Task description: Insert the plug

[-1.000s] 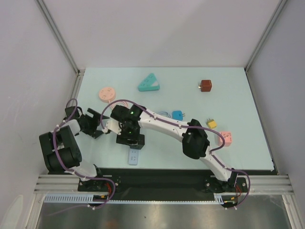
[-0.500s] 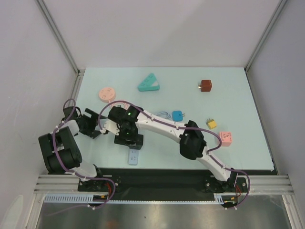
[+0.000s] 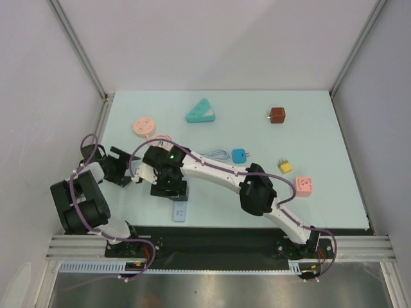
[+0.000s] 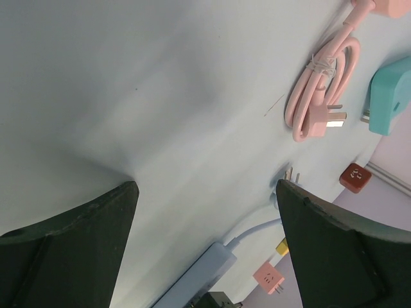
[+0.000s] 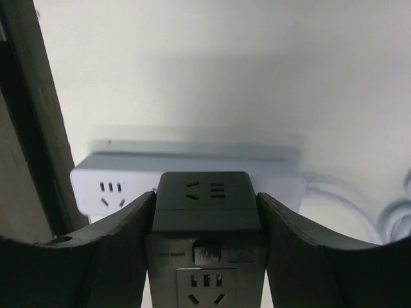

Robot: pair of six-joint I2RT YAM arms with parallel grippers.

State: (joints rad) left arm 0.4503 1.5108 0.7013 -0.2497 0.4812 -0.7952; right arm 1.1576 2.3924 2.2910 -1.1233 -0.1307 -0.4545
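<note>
My right end effector (image 3: 169, 185) is partly closed on the black plug block (image 5: 205, 205), with one finger on each flank. It holds the block over the middle of the white power strip (image 5: 186, 160). From overhead, the strip pokes out at 6 o'clock of that end effector, close to the near edge of the bench (image 3: 308, 128). The block hides its own pins, so I cannot tell whether they have met the slots. My left end effector (image 3: 124, 169) sits at 9 o'clock of the right one. It is spread wide with nothing in it and is apart from the strip.

The risk I see is that nothing braces the strip. If the pins are off the slots when I press, the strip may skid or tip, or the block may twist between the fingers. The strip's cable (image 5: 334, 186), curling off at 3 o'clock, could also pull it askew. I'd judge the left end effector should steady the strip before I push.
</note>
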